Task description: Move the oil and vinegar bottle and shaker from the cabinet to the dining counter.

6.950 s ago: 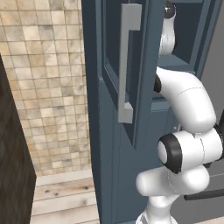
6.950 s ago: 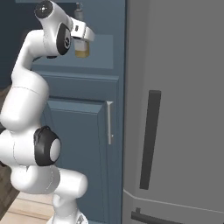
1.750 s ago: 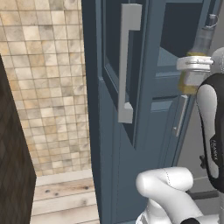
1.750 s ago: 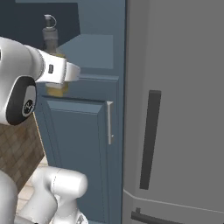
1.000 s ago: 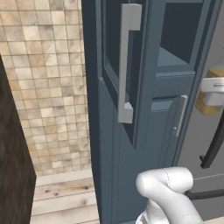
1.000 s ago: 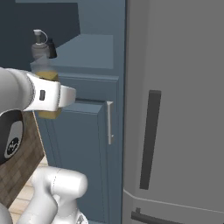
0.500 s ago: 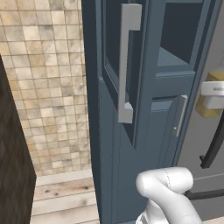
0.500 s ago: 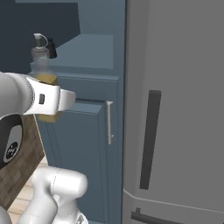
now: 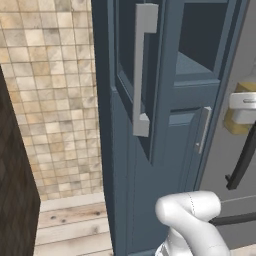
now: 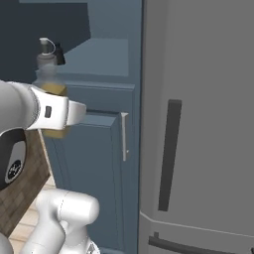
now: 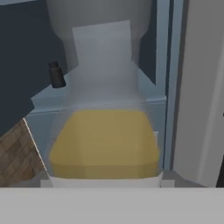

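My gripper (image 10: 62, 113) is shut on the oil and vinegar bottle (image 10: 51, 89), a clear bottle of yellow liquid with a pale stopper, held upright in front of the open cabinet (image 9: 125, 150). At the right edge of the left base view, the bottle (image 9: 239, 114) sits in the white gripper (image 9: 244, 107). The bottle (image 11: 105, 140) looms close in the hand view. The small dark shaker (image 10: 59, 53) stands on the cabinet shelf behind it, also seen as the shaker (image 11: 56, 75) to the bottle's upper left. The dining counter is out of view.
The cabinet door with its long grey bar handle (image 9: 142, 70) stands open toward me on the left. A lower blue door has a small handle (image 10: 124, 136). A grey fridge (image 10: 208, 124) with a dark handle fills the right. A tiled wall (image 9: 55, 100) is at the left.
The gripper has drawn the bottle out of the cabinet shelf, down and toward me, since 7 s ago. Over the last second it has hardly moved. The shaker stays on the shelf.
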